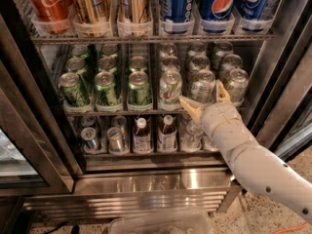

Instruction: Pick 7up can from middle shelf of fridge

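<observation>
Tool point(206, 100) agape before 7up can point(201, 85)

The middle shelf point(122, 112) is a thin wire rack carrying six clear plastic lane trays point(113, 106) side by side. The three left lanes hold dark green cans point(107, 87), upright, in rows running back. The three right lanes hold silver-white cans point(236, 83), also upright in rows. The front one of the fourth lane is a 7up can point(170, 87) with green lettering and a red spot. My gripper point(206, 100) is at the shelf's front edge, fingers spread, just before the fifth lane's front can.
</observation>
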Tool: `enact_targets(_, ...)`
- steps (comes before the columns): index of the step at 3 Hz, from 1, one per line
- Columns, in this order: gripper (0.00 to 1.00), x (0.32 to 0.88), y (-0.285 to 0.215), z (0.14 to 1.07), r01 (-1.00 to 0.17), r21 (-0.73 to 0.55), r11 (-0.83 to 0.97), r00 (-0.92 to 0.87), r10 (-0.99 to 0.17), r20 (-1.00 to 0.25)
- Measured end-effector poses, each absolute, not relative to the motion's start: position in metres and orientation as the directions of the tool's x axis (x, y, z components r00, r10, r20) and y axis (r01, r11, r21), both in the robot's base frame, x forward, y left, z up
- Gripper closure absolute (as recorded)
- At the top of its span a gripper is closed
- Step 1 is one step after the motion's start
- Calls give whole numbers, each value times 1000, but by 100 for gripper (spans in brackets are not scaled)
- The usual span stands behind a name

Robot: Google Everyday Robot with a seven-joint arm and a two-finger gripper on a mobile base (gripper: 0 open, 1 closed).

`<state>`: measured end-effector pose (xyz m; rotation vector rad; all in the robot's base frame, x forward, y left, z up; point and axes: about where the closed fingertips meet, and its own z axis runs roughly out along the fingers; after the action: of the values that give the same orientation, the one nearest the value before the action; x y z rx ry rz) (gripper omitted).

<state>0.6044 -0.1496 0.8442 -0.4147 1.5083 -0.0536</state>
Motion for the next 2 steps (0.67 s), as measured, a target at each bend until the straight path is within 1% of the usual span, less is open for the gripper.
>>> enact_targets(2,24,613,-151,850,-208,-266,941,85,-254,-964)
